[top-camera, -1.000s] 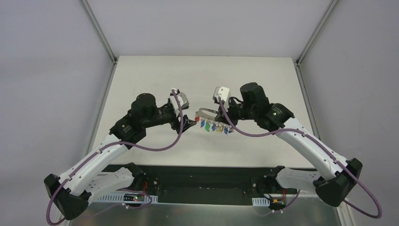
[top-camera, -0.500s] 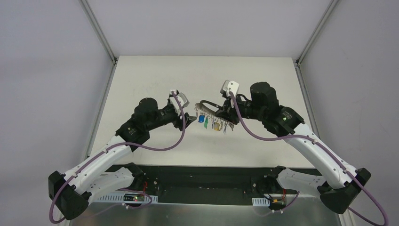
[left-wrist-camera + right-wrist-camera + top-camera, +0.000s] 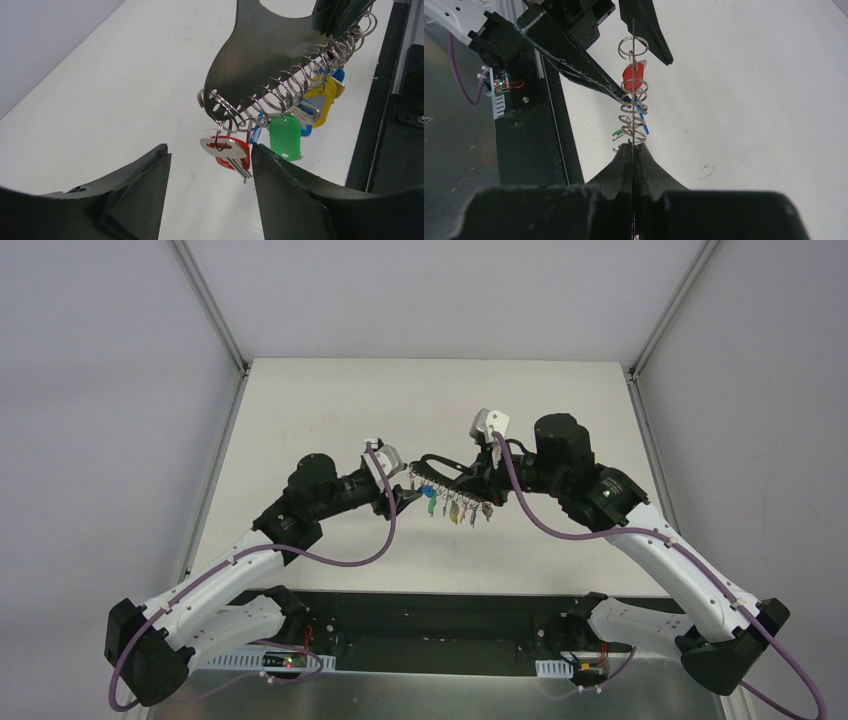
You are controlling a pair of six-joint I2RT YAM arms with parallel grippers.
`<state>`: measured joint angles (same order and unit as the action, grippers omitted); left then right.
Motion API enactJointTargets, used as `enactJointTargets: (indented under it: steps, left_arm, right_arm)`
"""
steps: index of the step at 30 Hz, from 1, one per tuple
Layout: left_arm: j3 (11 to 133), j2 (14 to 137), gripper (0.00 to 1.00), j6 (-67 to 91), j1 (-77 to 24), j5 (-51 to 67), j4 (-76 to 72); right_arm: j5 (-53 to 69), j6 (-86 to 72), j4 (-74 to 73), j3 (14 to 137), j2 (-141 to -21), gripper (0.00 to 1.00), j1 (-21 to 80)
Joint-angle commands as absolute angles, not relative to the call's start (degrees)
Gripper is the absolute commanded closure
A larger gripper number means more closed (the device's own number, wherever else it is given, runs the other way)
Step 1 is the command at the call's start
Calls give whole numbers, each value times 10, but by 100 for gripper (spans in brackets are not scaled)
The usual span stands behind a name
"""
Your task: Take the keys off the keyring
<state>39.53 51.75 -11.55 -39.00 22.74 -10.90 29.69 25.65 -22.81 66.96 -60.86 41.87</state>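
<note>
My right gripper (image 3: 480, 480) is shut on the keyring (image 3: 438, 461), a grey metal loop held in the air over the table. It is seen edge-on in the right wrist view (image 3: 632, 45), clamped between my right gripper (image 3: 633, 148) fingers. Several keys (image 3: 455, 508) hang from it on small split rings. In the left wrist view a red-tagged key (image 3: 231, 150) hangs at the keyring's (image 3: 265, 55) near end, with a green tag (image 3: 285, 137) and a yellow tag (image 3: 326, 92) behind. My left gripper (image 3: 210, 150) is open, its fingers on either side of the red-tagged key, not touching it.
The white table (image 3: 300, 420) has metal frame posts (image 3: 210, 305) at its back corners. A black base strip (image 3: 440, 615) runs along the near edge, also in the left wrist view (image 3: 395, 125). The left gripper's fingers (image 3: 574, 50) show beyond the keys in the right wrist view.
The right gripper has raised the keyring and carried it slightly back. The left gripper has hardly moved, still beside the hanging keys.
</note>
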Motion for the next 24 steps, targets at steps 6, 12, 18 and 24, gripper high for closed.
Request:
enactJointTargets:
  steps: [6,12,18,24]
  left_arm:
    - [401,504,44,-129,-393,247,-150]
    - [396,493,62,-137,-393,234,-152]
    - [395,486,69,-142,-393,219,-149]
    - [400,497,59,-140,-392,238,-146]
  right_arm:
    - [320,244,-183,699,-598,100,418]
    - [316,244,-184,698,-597,100,417]
    - [320,241,-188,699,-595,100,418]
    - [330,236,-186,701,-597,100,418]
